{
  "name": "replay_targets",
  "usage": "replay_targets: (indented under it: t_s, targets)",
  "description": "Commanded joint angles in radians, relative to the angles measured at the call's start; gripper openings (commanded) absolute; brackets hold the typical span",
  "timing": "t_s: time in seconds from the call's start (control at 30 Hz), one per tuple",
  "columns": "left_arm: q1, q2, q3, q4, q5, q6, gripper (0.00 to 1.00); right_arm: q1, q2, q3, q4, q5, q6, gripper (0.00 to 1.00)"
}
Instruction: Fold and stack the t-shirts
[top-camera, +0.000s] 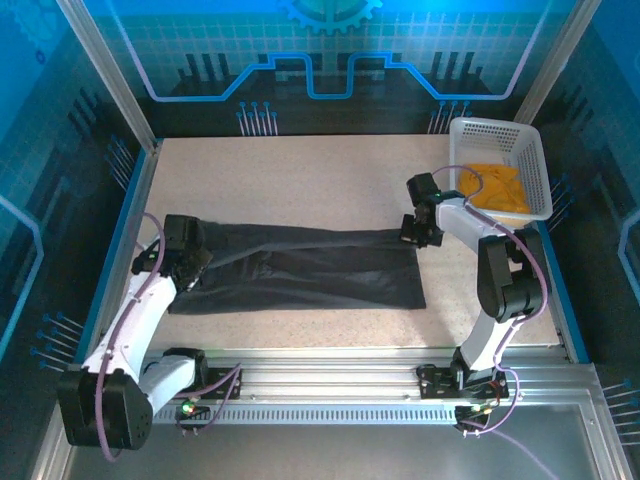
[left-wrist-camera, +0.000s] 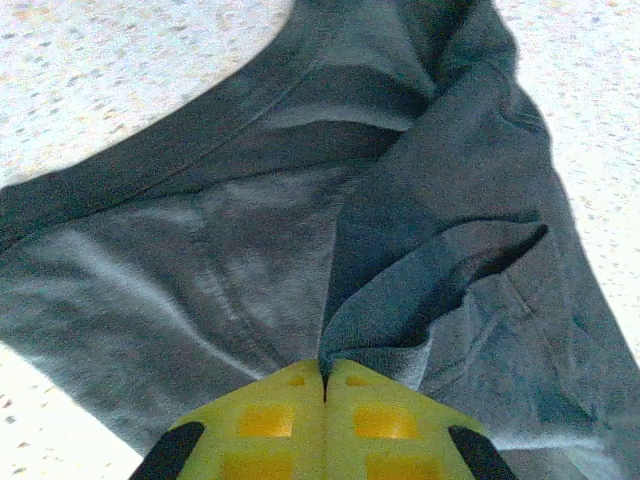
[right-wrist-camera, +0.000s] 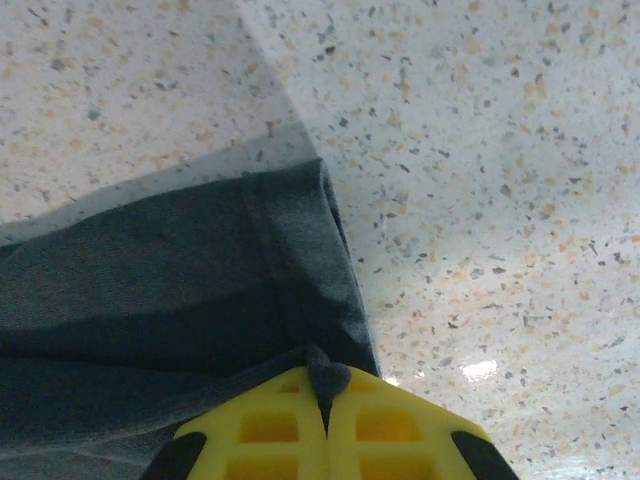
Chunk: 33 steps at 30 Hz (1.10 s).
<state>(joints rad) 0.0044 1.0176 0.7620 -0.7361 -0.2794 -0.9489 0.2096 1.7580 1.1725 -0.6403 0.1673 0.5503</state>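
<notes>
- The grey t-shirt (top-camera: 300, 265) is stretched across the frame's middle.
- Its left end is gripped by the left jaws, its right corner by the right jaws.

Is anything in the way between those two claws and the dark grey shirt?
Nothing visible. The left claw and the right claw are each shut on the charcoal-grey t-shirt, one at each end.
</notes>
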Motion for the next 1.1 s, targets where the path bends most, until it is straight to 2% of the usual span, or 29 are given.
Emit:
replay_targets:
  t_s: [0.0,0.47,0.7,0.8,0.9,0.93,1.07]
  targets:
    - [0.003,-0.038,-0.001,-0.063,-0.075,-0.053,0.00,-0.014,-0.026,-0.013,-0.011,-0.006,0.022,0.00]
    - [-0.020,-0.150,0.012,-0.277,-0.121,-0.125,0.00,0.045,-0.069,-0.010,-0.081,0.059,-0.004,0.00]
    - [-0.020,-0.152,-0.017,-0.286,-0.150,-0.114,0.00,0.044,-0.100,-0.089,-0.090,0.112,0.049,0.00]
    - [-0.020,-0.147,-0.030,-0.296,-0.152,-0.120,0.00,0.037,-0.113,-0.095,-0.103,0.126,0.072,0.13]
    - [-0.020,-0.144,-0.046,-0.291,-0.151,-0.124,0.00,0.030,-0.163,-0.110,-0.078,0.116,0.082,0.38]
    - [-0.020,-0.140,-0.050,-0.289,-0.150,-0.125,0.00,0.027,-0.170,-0.108,-0.073,0.104,0.083,0.42]
    - [-0.020,-0.120,-0.063,-0.266,-0.146,-0.125,0.00,0.026,-0.152,-0.063,-0.087,0.055,0.096,0.45]
